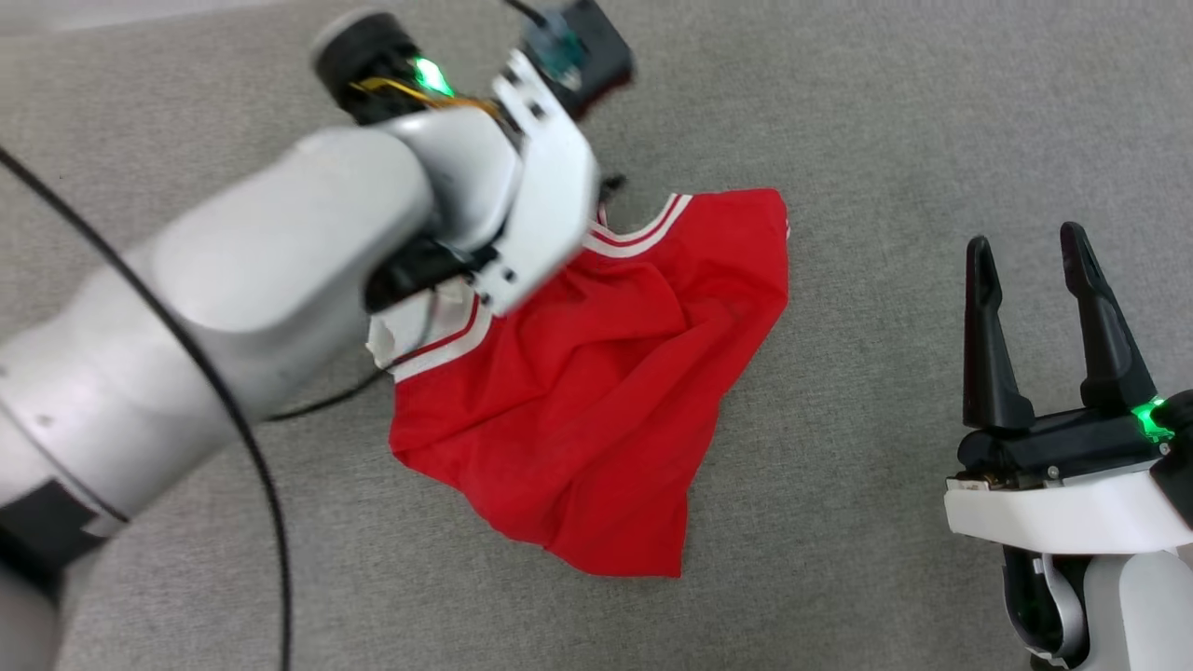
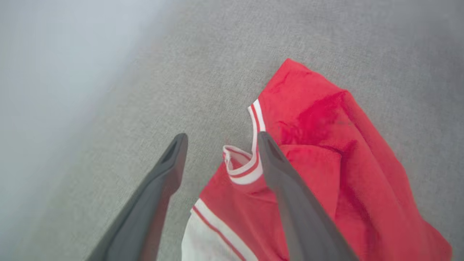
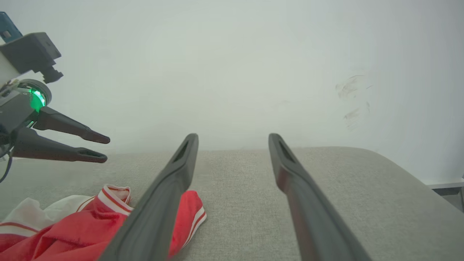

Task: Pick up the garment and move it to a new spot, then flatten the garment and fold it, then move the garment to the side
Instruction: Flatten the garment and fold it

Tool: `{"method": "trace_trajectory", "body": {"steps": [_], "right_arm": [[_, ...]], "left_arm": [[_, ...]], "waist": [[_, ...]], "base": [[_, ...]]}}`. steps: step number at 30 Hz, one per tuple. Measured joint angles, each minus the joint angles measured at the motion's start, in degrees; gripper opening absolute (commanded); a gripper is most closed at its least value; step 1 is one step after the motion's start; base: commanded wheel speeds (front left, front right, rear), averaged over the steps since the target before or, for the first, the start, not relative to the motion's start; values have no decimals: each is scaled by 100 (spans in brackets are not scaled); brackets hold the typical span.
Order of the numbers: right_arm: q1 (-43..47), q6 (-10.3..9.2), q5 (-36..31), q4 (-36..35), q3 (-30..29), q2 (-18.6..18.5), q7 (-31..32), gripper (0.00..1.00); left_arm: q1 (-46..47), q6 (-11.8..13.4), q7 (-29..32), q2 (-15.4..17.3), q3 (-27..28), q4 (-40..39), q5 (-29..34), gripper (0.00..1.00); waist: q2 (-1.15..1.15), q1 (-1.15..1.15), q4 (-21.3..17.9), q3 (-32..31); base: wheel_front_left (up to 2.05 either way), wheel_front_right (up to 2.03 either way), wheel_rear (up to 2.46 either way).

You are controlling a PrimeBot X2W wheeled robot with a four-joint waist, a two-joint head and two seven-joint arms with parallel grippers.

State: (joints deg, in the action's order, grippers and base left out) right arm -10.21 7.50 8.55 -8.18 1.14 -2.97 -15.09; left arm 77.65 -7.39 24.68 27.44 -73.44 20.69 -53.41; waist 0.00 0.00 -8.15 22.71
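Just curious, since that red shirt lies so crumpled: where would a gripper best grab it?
Probably the striped collar of the garment: it stands up as a raised rim. Come from above, where the left gripper hangs open over it.

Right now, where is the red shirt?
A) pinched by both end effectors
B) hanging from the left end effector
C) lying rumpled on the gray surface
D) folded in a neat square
C: the red shirt lies rumpled on the gray surface, with the left end effector open above it and the right end effector open to one side.
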Motion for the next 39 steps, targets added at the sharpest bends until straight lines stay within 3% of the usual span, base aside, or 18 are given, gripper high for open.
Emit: {"method": "trace_trajectory", "body": {"steps": [6, 11, 16, 21, 29, 30, 31, 39], "right_arm": [[26, 0, -4, -10, 9, 0, 0, 100], [29, 0, -7, -34, 23, 0, 0, 100], [21, 0, -11, -60, 12, 0, 0, 100], [-22, 0, -4, -69, 59, 0, 0, 100], [-74, 0, 5, -66, 60, 0, 0, 100], [-88, 0, 5, -65, 63, 0, 0, 100], [-99, 0, 5, -60, 64, 0, 0, 100], [-59, 0, -48, -21, -34, 0, 0, 100]], "left_arm": [[256, 0, 678, 578, 3, 196, -344, 100], [244, 0, 1366, 847, 3, 536, -789, 100], [90, 0, 1712, 873, 0, 695, -1010, 100], [-280, 0, 2257, 806, -1, 645, -639, 100], [-588, 5, 2595, 783, 92, 383, -202, 100], [-594, 5, 2602, 782, 102, 370, -172, 42], [-602, 5, 2584, 783, 104, 359, -168, 0], [-692, 0, 2172, 732, 21, 181, -96, 0]], "waist": [[0, 0, 82, -117], [0, 0, 56, -82], [0, 0, 20, 40], [0, 0, -55, 180], [0, 0, -153, 328], [0, 0, -157, 337], [0, 0, -156, 339], [0, 0, 7, 172]], "base": [[0, 0, 0], [0, 0, 0], [0, 0, 0], [0, 0, 0], [0, 0, 0], [0, 0, 0], [0, 0, 0], [0, 0, 0]]}}
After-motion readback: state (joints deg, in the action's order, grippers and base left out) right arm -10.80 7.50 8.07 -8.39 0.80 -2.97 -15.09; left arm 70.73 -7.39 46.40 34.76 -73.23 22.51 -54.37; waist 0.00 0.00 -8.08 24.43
